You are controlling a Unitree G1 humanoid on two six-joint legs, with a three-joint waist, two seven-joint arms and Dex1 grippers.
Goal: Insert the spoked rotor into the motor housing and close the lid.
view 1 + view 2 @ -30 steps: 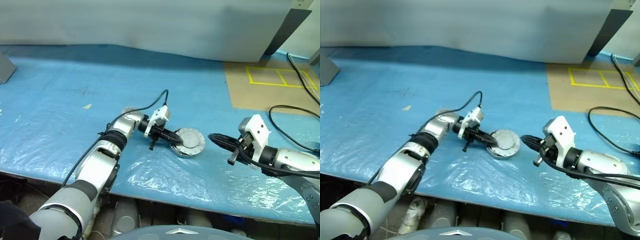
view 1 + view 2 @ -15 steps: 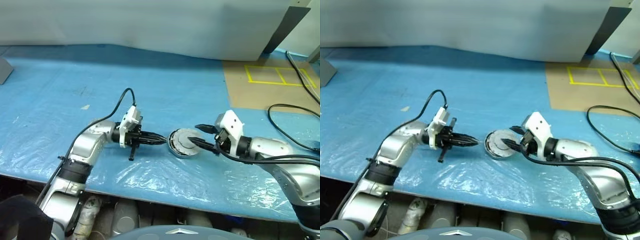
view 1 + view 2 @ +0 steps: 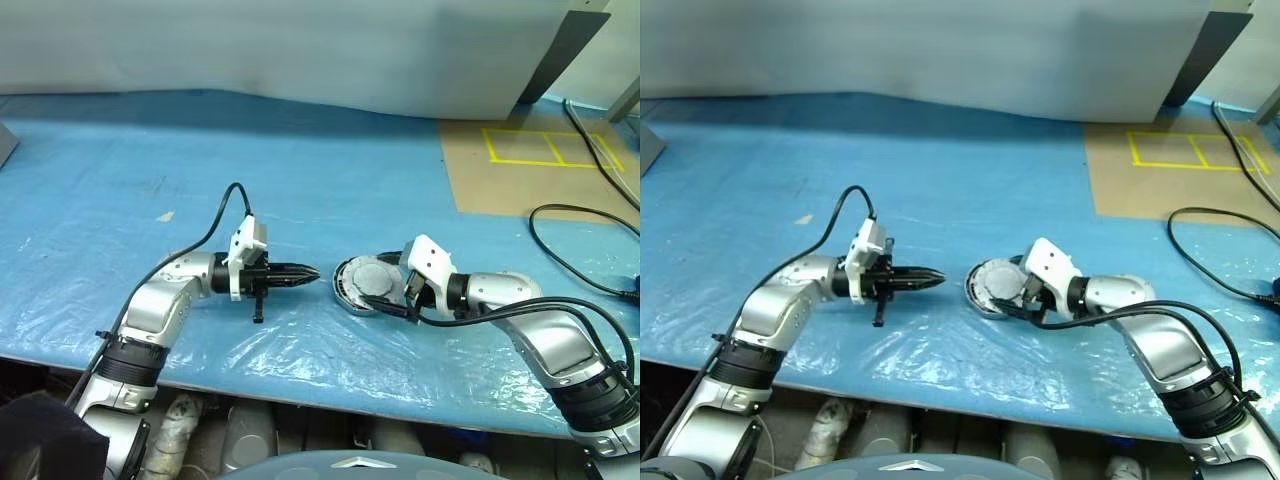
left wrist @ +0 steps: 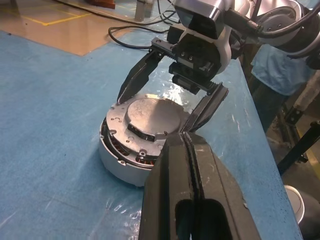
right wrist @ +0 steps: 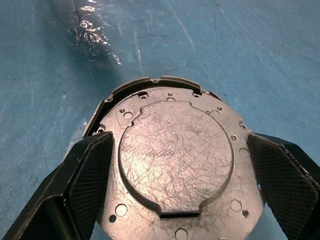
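Since a second ago the clenched left claw (image 3: pixel 308 275) has drawn back leftward off the motor housing (image 3: pixel 368 287), mid-tabletop (image 3: pixel 300 160); the right claw (image 4: pixel 175 90), released wide, now straddles the lid (image 5: pixel 175 150) lying askew on it; only straightening and pressing it shut seems left.

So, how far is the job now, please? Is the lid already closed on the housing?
Not closed yet: the lid lies askew, plain face up, on the motor housing. The spoked rotor is not seen loose; presumably it is inside.

In hand: the right gripper stands open astride the lid, one finger on each side. The left gripper is shut and apart from it.

Left: to set the lid straight and press it shut.
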